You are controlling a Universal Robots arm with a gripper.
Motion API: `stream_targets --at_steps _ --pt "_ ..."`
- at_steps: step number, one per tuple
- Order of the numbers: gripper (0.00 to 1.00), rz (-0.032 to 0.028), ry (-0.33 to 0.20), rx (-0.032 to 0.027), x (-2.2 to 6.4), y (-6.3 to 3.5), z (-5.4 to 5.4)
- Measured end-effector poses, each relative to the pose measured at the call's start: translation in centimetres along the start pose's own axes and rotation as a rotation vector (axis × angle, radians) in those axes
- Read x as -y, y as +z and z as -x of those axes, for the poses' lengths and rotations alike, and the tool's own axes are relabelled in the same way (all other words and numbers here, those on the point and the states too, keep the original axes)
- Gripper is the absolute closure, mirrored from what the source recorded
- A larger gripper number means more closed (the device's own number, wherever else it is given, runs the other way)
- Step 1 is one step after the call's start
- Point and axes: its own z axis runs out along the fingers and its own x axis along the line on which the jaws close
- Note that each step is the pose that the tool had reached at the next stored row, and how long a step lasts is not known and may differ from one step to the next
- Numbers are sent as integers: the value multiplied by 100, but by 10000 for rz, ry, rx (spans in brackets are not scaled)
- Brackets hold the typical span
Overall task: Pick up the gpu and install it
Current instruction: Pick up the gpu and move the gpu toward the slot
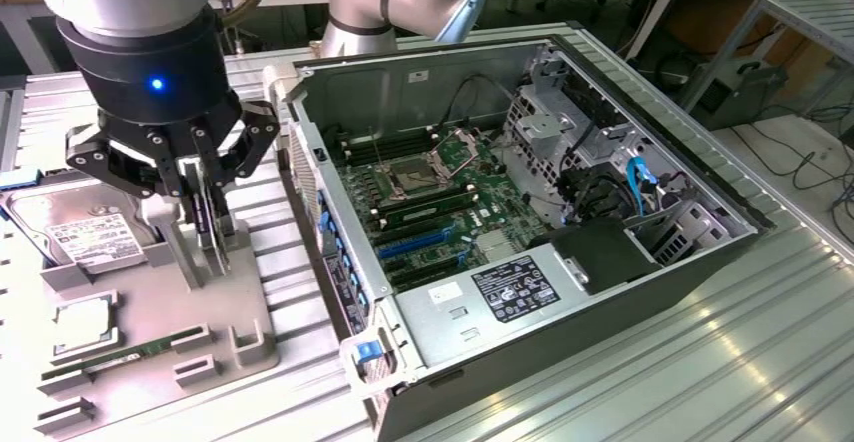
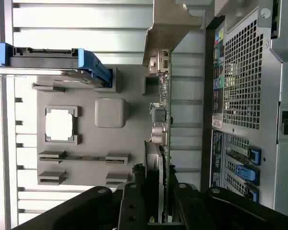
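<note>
The gpu (image 1: pixel 210 240) is a thin dark card standing on edge in a slot of the grey holder tray (image 1: pixel 240 307), at the exterior view's left. My gripper (image 1: pixel 203 217) hangs straight down over it, one black finger on each face of the card, shut on it. In the wrist view the gpu (image 2: pixel 162 112) shows edge-on, with its silver connectors and metal bracket at the far end. It runs back between the fingers of my gripper (image 2: pixel 161 211). The card's lower edge still sits at the holder.
An open computer case (image 1: pixel 694 262) lies at the exterior view's right, with its motherboard (image 1: pixel 441 197) and blue slots (image 1: pixel 414 247) exposed. The tray also holds a hard drive (image 1: pixel 83 230), a processor chip (image 1: pixel 80 322) and a memory stick (image 1: pixel 127 357). Ribbed metal tabletop (image 1: pixel 694 362) surrounds them.
</note>
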Motion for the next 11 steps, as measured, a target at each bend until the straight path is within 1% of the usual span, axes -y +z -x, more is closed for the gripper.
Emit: stream_targets --at_steps 1,7,11 --pt "73 68 0 1 -2 -114 0" --pt "73 126 -3 1 -4 -241 -1" --pt "73 178 -3 2 -5 -344 -1"
